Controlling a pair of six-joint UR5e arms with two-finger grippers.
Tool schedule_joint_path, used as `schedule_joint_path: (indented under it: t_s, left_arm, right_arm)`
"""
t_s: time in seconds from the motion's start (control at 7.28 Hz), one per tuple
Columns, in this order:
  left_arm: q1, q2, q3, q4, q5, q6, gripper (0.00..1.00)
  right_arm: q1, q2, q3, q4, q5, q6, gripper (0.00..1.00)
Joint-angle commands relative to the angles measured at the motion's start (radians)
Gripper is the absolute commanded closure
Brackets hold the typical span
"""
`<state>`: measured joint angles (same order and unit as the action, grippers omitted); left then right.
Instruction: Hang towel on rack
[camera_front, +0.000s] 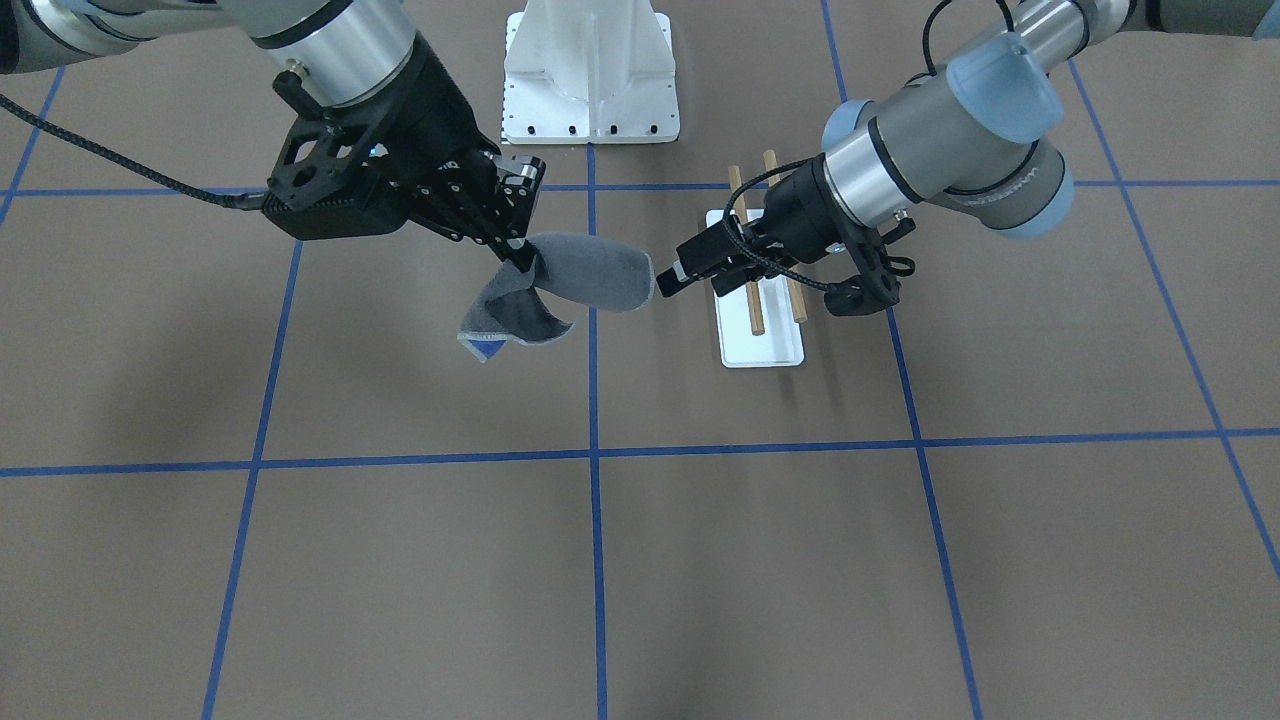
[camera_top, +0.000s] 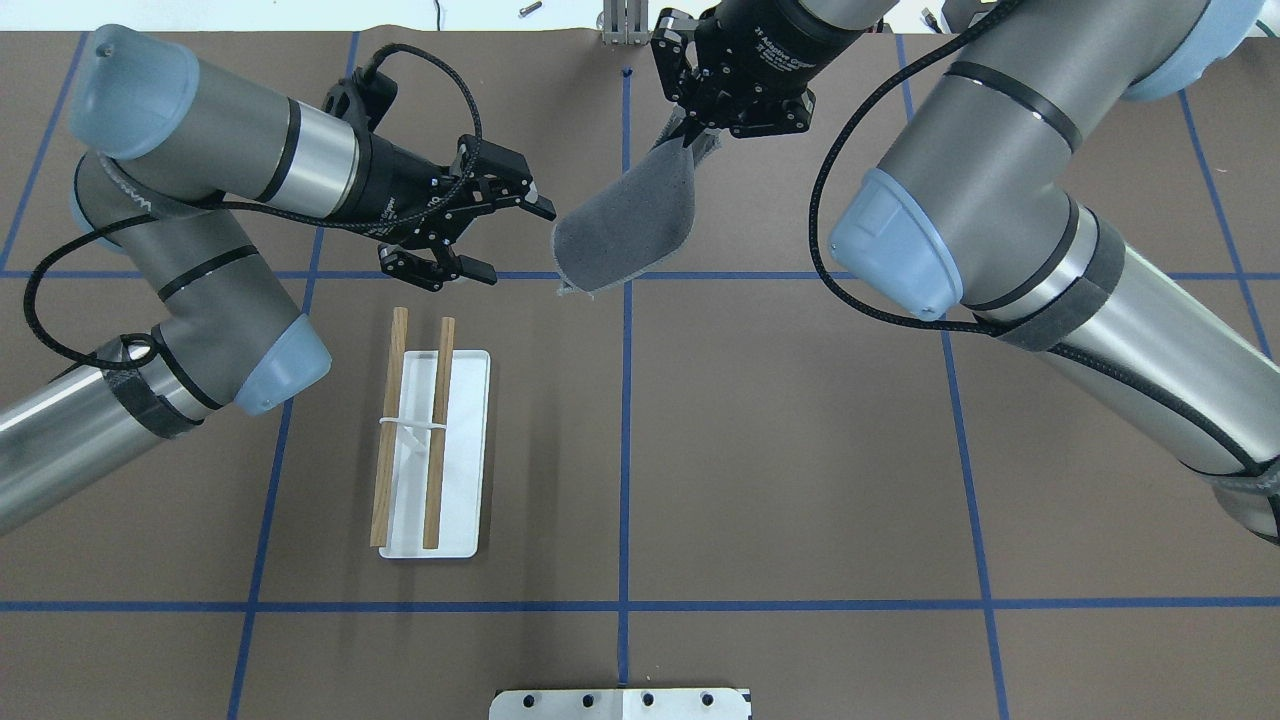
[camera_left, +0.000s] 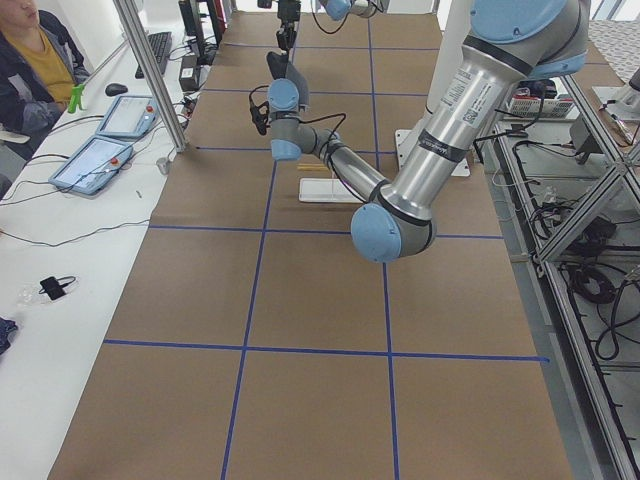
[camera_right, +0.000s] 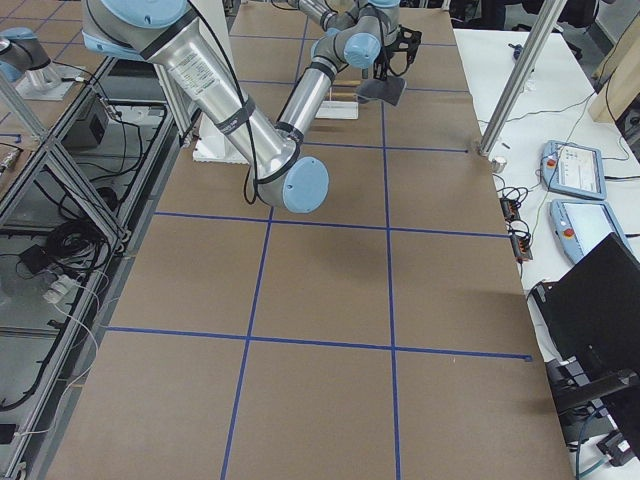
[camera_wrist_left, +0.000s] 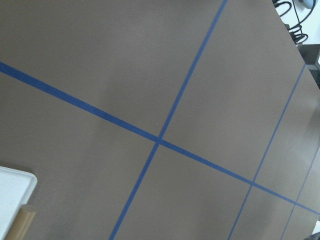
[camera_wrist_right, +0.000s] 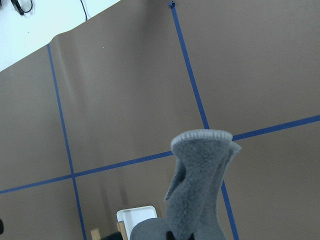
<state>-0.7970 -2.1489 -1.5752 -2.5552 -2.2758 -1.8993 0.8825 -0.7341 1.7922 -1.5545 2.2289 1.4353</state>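
Overhead exterior: held the towel (camera_top: 630, 225) aloft, off the rack (camera_top: 465, 450).
Clamped the right gripper (camera_top: 690, 135) onto one towel edge, beyond the rack's far end and off to its right; drooped from that pinch clear of the table (camera_top: 800, 450). Spread the left gripper (camera_top: 520, 243) empty, jaws apart, just past the rack's far end, close beside the towel's free edge; could not tell whether touching.
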Motion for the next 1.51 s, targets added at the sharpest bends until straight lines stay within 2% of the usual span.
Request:
schedule_joint_path:
  t_s: [0.0,0.27,0.41,0.69,0.82,0.96,1.37]
  left_arm:
    - [0.013,-0.002,0.0,-0.057,0.004,-0.001,0.03]
    - [0.013,-0.003,-0.002,-0.089,0.004,-0.003,0.08]
    - [0.013,-0.005,-0.003,-0.099,0.004,-0.004,0.17]
    - [0.013,-0.002,0.007,-0.17,0.013,-0.003,0.16]
    - [0.012,0.004,0.011,-0.227,0.06,-0.004,0.16]
    - [0.01,0.026,0.02,-0.293,0.068,-0.004,0.16]
    - [0.01,0.031,0.087,-0.502,0.156,-0.053,0.16]
  right_arm:
    - [-0.002,0.012,-0.008,0.005,0.0,0.005,1.0]
    - [-0.002,0.01,-0.022,0.057,0.0,0.042,1.0]
    - [-0.002,0.01,-0.045,0.11,0.0,0.081,1.0]
    - [-0.002,0.01,-0.054,0.165,0.002,0.122,1.0]
    - [-0.001,0.01,-0.054,0.192,0.003,0.144,1.0]
    - [0.004,0.007,-0.051,0.22,0.005,0.174,1.0]
    - [0.024,0.005,-0.043,0.228,0.035,0.185,1.0]
